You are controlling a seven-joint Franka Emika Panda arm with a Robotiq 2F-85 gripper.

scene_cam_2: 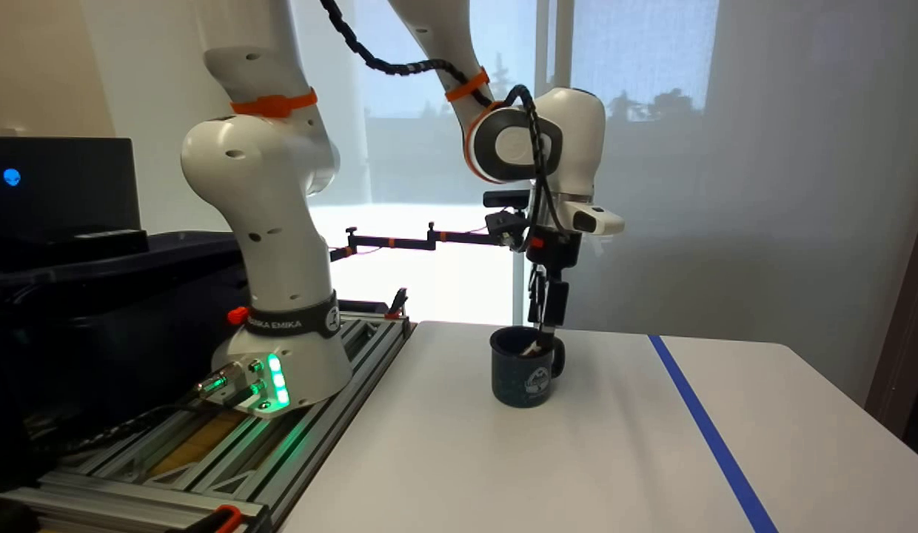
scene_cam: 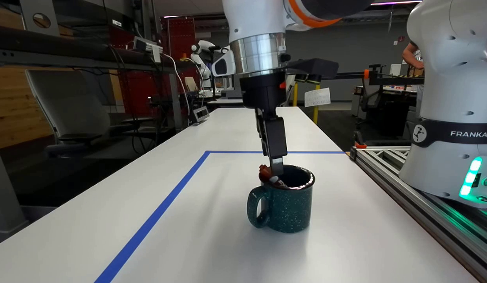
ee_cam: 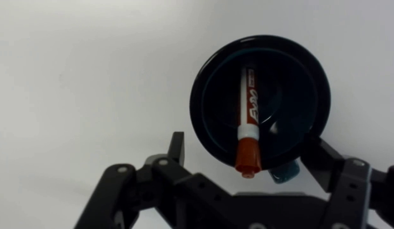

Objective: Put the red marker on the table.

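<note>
The red marker (ee_cam: pixel 249 108) leans inside the dark teal mug (ee_cam: pixel 197 105). Its red cap sticks out over the rim near the handle. In an exterior view, the marker's cap (scene_cam: pixel 265 173) shows at the rim of the mug (scene_cam: pixel 290 210). The mug stands upright on the white table (scene_cam: pixel 180 236). My gripper (ee_cam: pixel 244 141) is open, its fingers apart on either side of the cap and not closed on it. One finger overlaps the mug's rim in the wrist view; I cannot tell whether it touches. The gripper points down at the mug in both exterior views (scene_cam: pixel 276 165) (scene_cam_2: pixel 548 334).
Blue tape lines (scene_cam: pixel 161 212) mark the table. The robot base (scene_cam_2: pixel 281 370) stands on a grey rail-edged bench (scene_cam_2: pixel 355 414) beside the table. The mug's handle (scene_cam: pixel 256 208) is on the side of the marker's cap. A small grey device (scene_cam: pixel 201 114) sits at the table's far edge.
</note>
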